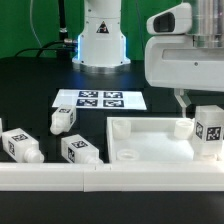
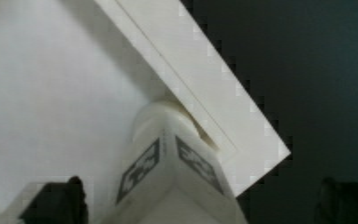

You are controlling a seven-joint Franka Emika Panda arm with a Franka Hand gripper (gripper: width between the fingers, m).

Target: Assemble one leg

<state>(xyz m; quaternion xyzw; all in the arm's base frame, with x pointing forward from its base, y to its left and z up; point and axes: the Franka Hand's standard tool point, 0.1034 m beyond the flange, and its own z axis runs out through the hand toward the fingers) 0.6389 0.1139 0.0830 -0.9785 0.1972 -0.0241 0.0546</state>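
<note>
One leg (image 1: 208, 131), a white peg with black-and-white tags, stands upright at the corner of the white tray (image 1: 150, 150) at the exterior view's right. My gripper (image 1: 204, 106) hangs right over it. One dark finger (image 1: 183, 102) shows just beside the leg's top. In the wrist view the leg (image 2: 172, 165) sits between my gripper's (image 2: 202, 208) dark fingers (image 2: 60, 203), which stand wide apart, by the tray's rim (image 2: 202, 85). The jaws look open around the leg. Whether the leg is seated in a socket is hidden.
Three more legs lie on the black table at the exterior view's left: one (image 1: 63, 120), one (image 1: 21, 144) and one (image 1: 79, 150). The marker board (image 1: 100, 99) lies behind them. A low white rail (image 1: 90, 182) runs along the front. The arm's base (image 1: 100, 40) stands at the back.
</note>
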